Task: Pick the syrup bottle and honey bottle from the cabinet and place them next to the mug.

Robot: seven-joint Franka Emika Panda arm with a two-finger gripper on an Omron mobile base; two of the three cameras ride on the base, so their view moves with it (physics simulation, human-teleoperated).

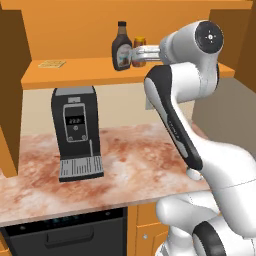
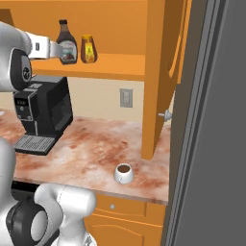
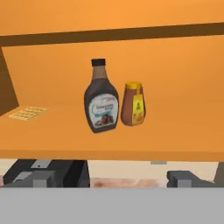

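Left to right on the orange wooden cabinet point(image 3: 175, 78) shelf: tall dark brown syrup bottle point(image 3: 101, 105), then short amber honey bottle point(image 3: 133, 104) just beside it, both upright. Your hand point(image 3: 109, 178) is spread wide, level with the shelf, lined up on the syrup, holding nothing. Small white mug point(image 2: 124, 173) sits on the marble desk point(image 2: 91, 149), far right; that's the drop zone.

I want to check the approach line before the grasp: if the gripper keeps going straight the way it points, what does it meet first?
Most likely the syrup bottle, which stands nearly centred ahead of the open gripper; the honey bottle sits just beside it, so depth leaves some doubt.
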